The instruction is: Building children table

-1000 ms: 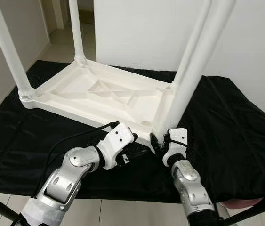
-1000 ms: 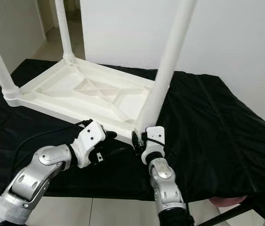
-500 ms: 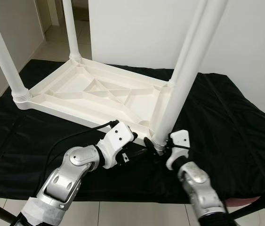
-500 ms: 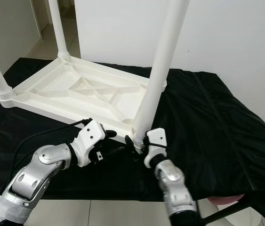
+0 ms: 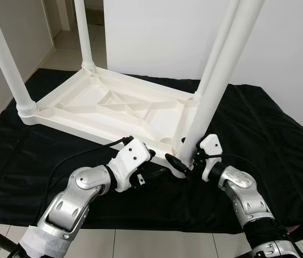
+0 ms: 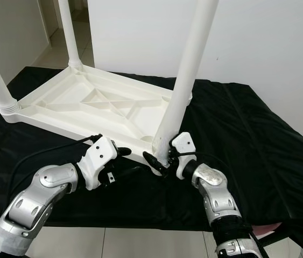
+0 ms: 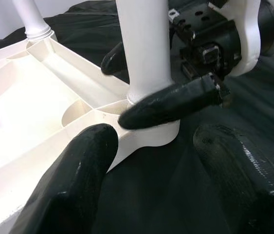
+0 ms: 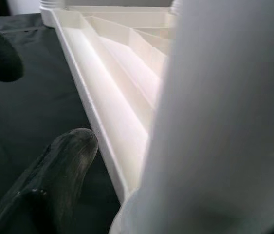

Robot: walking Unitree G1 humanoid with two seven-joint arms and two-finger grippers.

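Your right pincer (image 5: pixel 186 163) has swung in around the near leg (image 5: pixel 210 97).
It is open around that leg's base; left pincer (image 7: pixel 151 180) hovers released; all four legs stand on the tabletop (image 5: pixel 113 105).

upturned table (image 5: pixel 113 105) on cloth-covered surface (image 5: pixel 269 140); near-right leg (image 5: pixel 216 86) between left claw (image 5: pixel 156 174) and right claw (image 5: pixel 186 161).

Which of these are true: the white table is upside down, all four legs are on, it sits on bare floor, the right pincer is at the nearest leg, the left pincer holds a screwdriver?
1. The table is upside down. True.
2. Four legs stand up from it. True.
3. It sits on bare floor. False: it lies on a black cloth.
4. The right pincer is open around the base of the nearest leg. True.
5. The left pincer holds a screwdriver. False: it is open and empty, beside that corner.
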